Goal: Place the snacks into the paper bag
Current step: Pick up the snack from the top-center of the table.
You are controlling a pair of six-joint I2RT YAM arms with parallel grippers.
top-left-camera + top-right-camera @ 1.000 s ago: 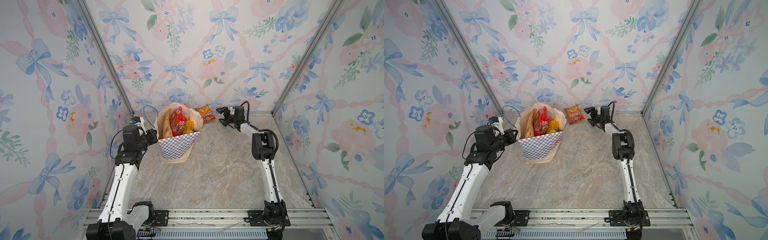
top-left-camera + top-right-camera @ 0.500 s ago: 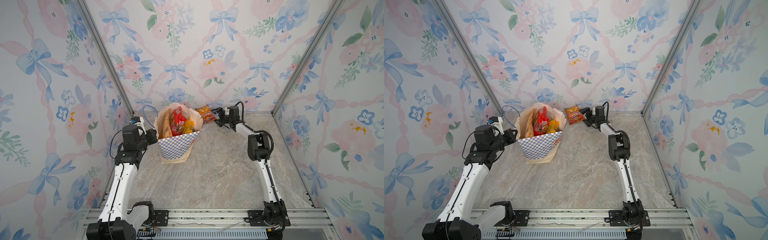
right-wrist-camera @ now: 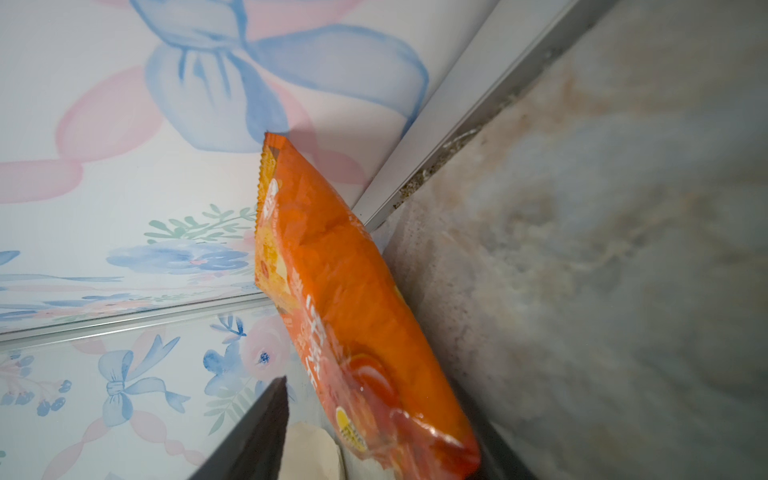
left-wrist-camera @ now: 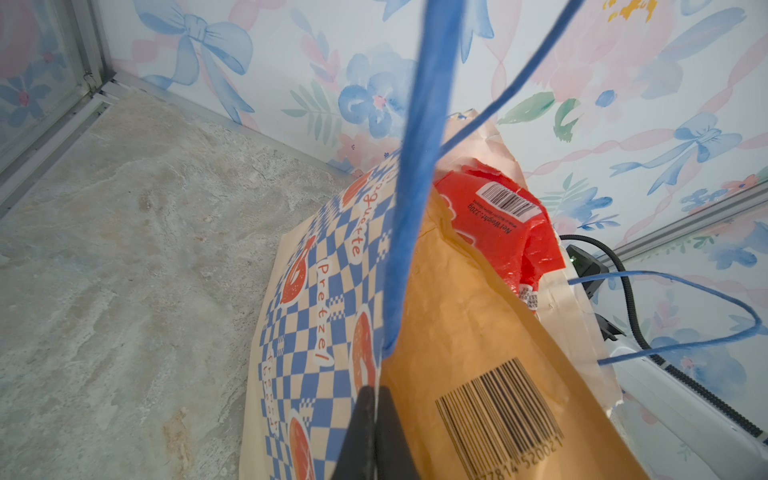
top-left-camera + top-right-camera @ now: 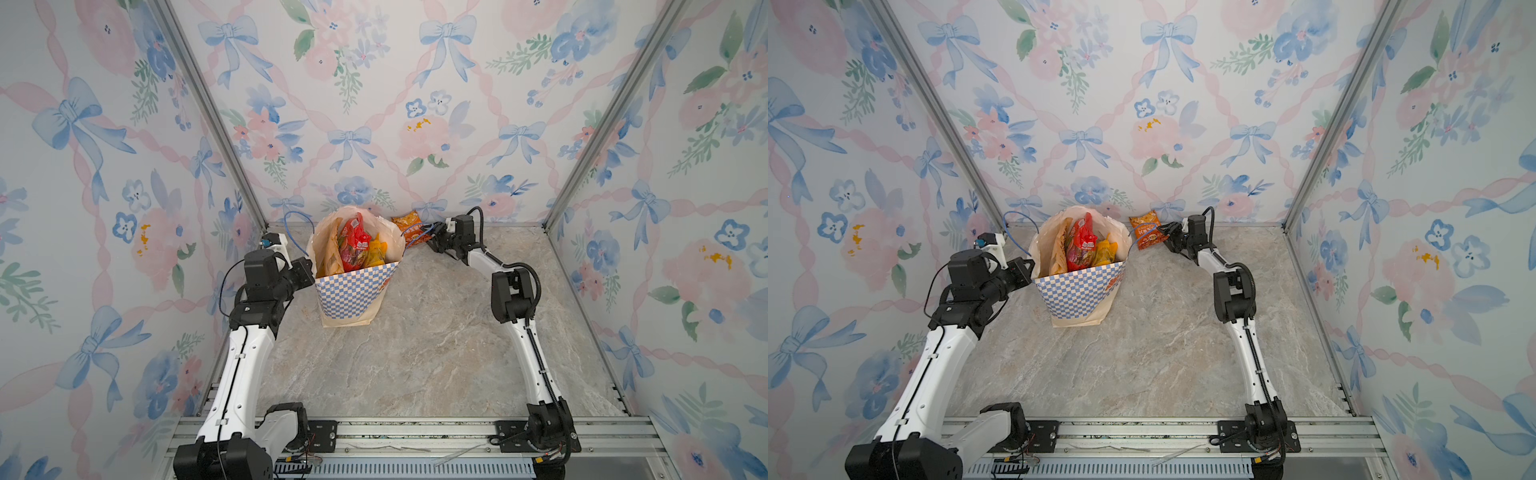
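Observation:
The blue-and-white checkered paper bag [image 5: 353, 293] [image 5: 1077, 293] stands open near the back wall. Red [image 5: 351, 245], yellow [image 5: 376, 255] and tan kraft [image 5: 328, 253] snacks stick out of it. My left gripper [image 5: 308, 270] [image 4: 376, 409] is shut on the bag's left rim, beside the kraft pouch's barcode [image 4: 498, 411]. An orange snack packet [image 5: 409, 224] [image 5: 1145, 233] [image 3: 340, 299] leans against the back wall. My right gripper [image 5: 430, 237] [image 5: 1166, 235] [image 3: 374, 419] straddles its lower end. One finger [image 3: 257, 432] still stands a little apart from the packet.
The bag's thin blue cord handles [image 5: 297, 220] [image 4: 415, 187] arch up; one handle loop [image 5: 419, 240] hangs next to my right gripper. The back wall and its metal floor rail [image 3: 436, 166] are right behind the orange packet. Bare marble floor [image 5: 415, 353] lies in front.
My right gripper has slid left along the back wall onto the orange packet, and its jaws have narrowed around it. The left arm and the bag have not moved.

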